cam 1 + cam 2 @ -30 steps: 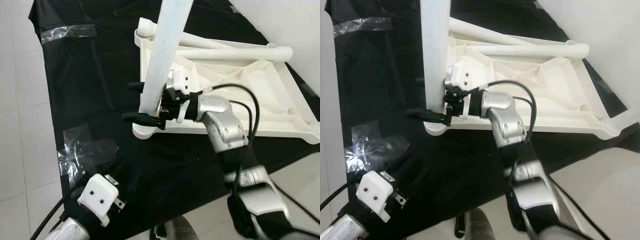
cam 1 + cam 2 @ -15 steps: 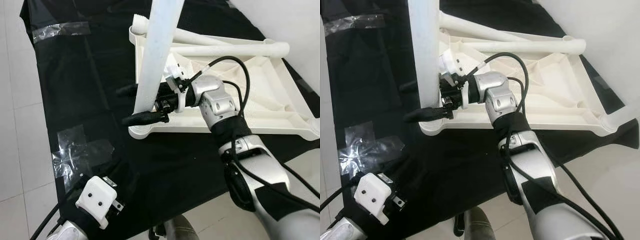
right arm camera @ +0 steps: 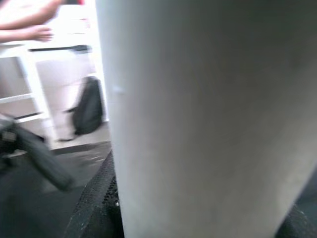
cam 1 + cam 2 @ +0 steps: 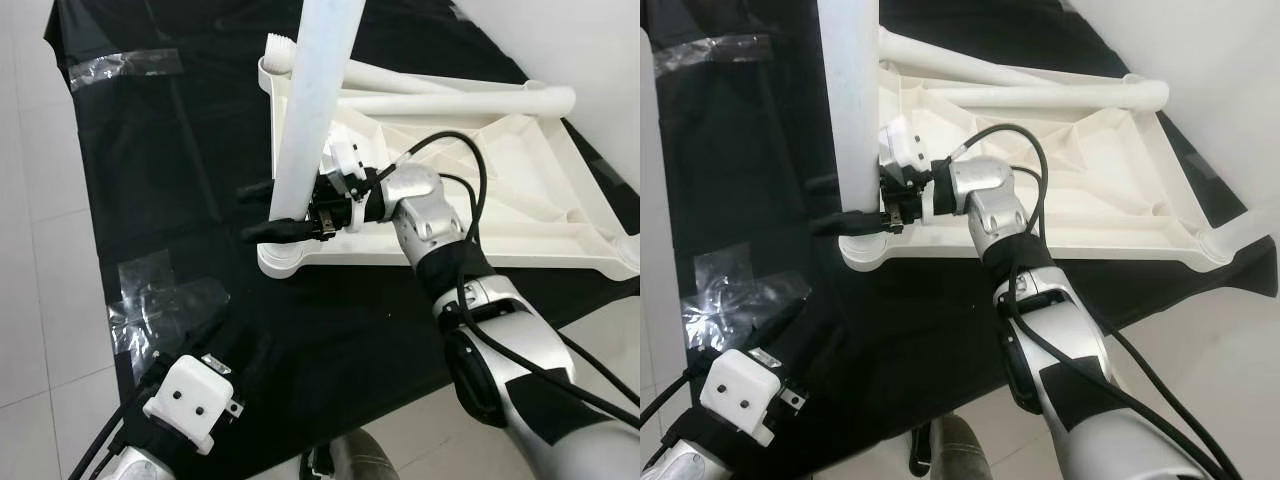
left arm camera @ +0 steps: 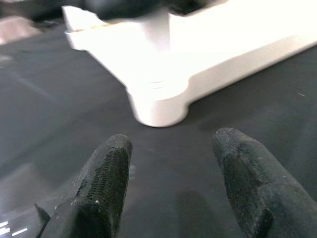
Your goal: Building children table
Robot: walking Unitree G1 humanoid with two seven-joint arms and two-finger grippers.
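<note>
The white tabletop (image 4: 520,190) lies upside down on a black cloth (image 4: 180,170). One white table leg (image 4: 315,90) stands upright in its near-left corner socket (image 5: 158,106). My right gripper (image 4: 250,211) is shut on this leg just above the socket, one black finger on each side. The leg (image 3: 208,124) looms close in the right wrist view. Two more legs (image 4: 450,100) lie across the far side of the tabletop. My left gripper (image 5: 171,144) hovers open above the cloth in front of that corner, holding nothing.
Clear tape patches (image 4: 160,300) hold the cloth down near my left arm and at the far left (image 4: 125,65). White tiled floor (image 4: 40,250) borders the cloth on the left and front. A white wall (image 4: 580,50) rises at the far right. A person's arm (image 3: 29,32) shows in the background.
My right forearm has swung in closer and my head view has shifted a little. The right gripper stays on the upright leg. The left gripper has stayed at about the same height.
</note>
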